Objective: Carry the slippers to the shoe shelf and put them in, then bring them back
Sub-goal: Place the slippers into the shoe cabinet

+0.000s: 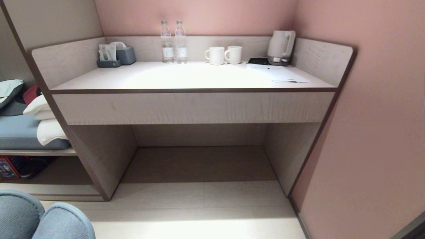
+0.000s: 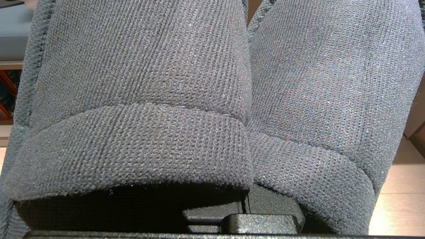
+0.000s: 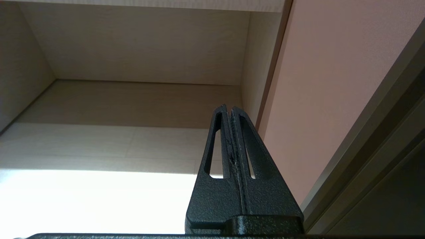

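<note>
A hotel room; a built-in desk point(image 1: 192, 78) holds 2 water bottles point(image 1: 174, 42), 2 mugs point(image 1: 224, 55), a kettle point(image 1: 281, 46).

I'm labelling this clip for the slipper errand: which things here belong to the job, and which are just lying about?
Job:
- slippers, clamped in the left gripper
- shoe shelf, left of the desk

Lying about:
- water bottles
- mugs
- kettle
- tissue box
- papers
</note>
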